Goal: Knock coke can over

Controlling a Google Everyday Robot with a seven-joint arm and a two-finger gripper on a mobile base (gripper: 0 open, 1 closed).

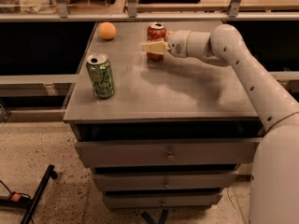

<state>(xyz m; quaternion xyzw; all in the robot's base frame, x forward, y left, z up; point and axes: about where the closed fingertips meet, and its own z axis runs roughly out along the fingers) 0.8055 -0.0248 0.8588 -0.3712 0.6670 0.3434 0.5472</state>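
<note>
Camera view: coke can [156,33] upright, gripper [148,47] at its front.

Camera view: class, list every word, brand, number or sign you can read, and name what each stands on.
No text can be quoted.
coke can: any lettering is too blurred to read; the gripper sits across its front and covers part of it.
green can: pale markings, too blurred to read.
Nothing else shows writing.
</note>
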